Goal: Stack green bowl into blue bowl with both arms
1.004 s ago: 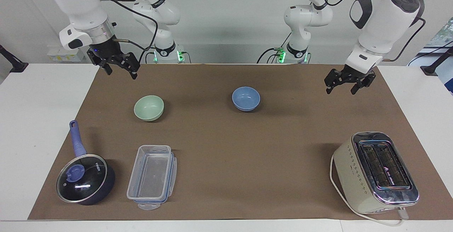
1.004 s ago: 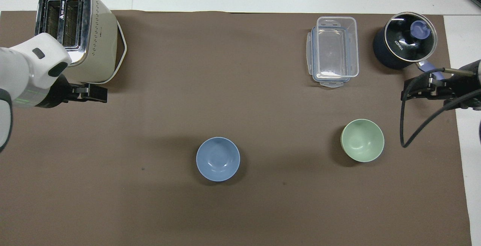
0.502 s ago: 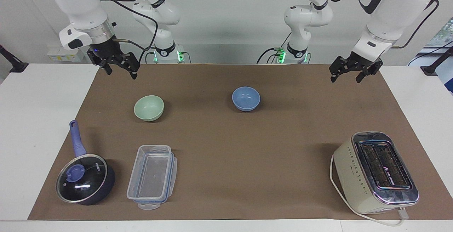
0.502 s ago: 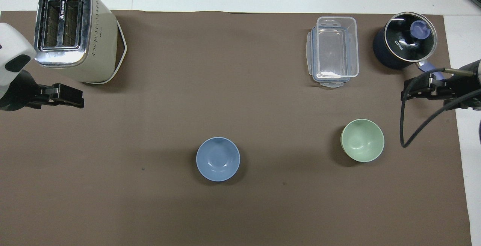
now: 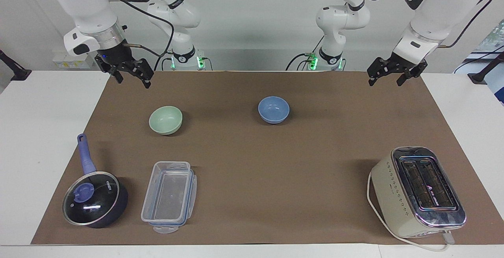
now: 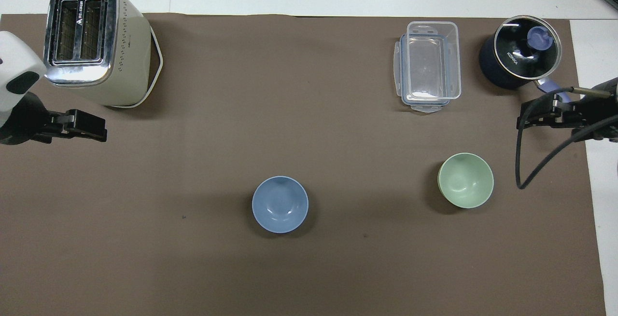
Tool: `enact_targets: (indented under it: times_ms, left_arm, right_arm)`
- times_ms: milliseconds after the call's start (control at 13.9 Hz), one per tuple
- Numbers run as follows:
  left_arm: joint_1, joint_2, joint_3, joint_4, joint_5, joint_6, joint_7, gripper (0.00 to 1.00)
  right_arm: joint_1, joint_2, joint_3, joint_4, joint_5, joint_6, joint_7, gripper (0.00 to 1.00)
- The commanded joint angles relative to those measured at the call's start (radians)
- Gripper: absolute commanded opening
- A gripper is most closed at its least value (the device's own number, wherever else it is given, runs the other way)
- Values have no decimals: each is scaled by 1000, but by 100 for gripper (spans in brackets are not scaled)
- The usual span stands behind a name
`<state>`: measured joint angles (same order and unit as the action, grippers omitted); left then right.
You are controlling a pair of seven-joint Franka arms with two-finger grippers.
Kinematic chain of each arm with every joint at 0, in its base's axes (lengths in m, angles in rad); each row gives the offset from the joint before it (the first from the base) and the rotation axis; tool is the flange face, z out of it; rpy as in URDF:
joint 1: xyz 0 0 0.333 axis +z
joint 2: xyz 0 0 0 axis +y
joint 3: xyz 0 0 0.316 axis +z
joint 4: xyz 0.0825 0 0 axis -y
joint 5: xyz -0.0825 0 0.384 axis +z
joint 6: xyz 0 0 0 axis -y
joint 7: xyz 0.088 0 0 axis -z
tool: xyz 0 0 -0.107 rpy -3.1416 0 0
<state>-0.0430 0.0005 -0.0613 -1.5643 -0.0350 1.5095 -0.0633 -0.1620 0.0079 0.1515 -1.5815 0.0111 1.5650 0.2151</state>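
The green bowl (image 5: 165,120) (image 6: 465,180) sits upright on the brown mat toward the right arm's end. The blue bowl (image 5: 273,109) (image 6: 280,204) sits upright near the middle of the mat, apart from the green one. Both bowls are empty. My right gripper (image 5: 132,80) (image 6: 527,119) is open and empty, raised over the mat toward the right arm's end, close to the green bowl and not touching it. My left gripper (image 5: 385,80) (image 6: 96,131) is open and empty, raised over the mat toward the left arm's end, well away from both bowls.
A cream toaster (image 5: 417,191) (image 6: 91,41) stands farthest from the robots at the left arm's end. A clear plastic container (image 5: 169,195) (image 6: 428,65) and a dark blue lidded saucepan (image 5: 94,199) (image 6: 519,58) stand farther out than the green bowl.
My left gripper has risen and drawn back toward the robots and the left arm's end of the mat. My right gripper has barely moved. The bowls have not moved.
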Motion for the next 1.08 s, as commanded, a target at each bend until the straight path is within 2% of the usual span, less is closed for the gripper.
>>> enact_targets:
  times_ms: [0, 215, 430, 717, 1004]
  left_arm:
    - [3, 36, -2, 58, 15, -31, 13, 100]
    - [3, 33, -3, 55, 9, 8, 14, 100]
    - [0, 32, -2, 53, 15, 5, 25, 100]
    - [6, 33, 0, 63, 14, -26, 40, 100]
    - [6, 21, 0, 53, 10, -9, 34, 100]
  right_arm:
    - [-17, -60, 6, -115, 3, 64, -65, 100]
    - [-28, -66, 5, -211, 3, 111, -112, 100]
    - [-57, -80, 5, -371, 3, 248, -183, 100]
    - [-105, -57, 5, -573, 3, 476, -256, 100]
    - [-105, -6, 5, -690, 3, 637, -281, 100]
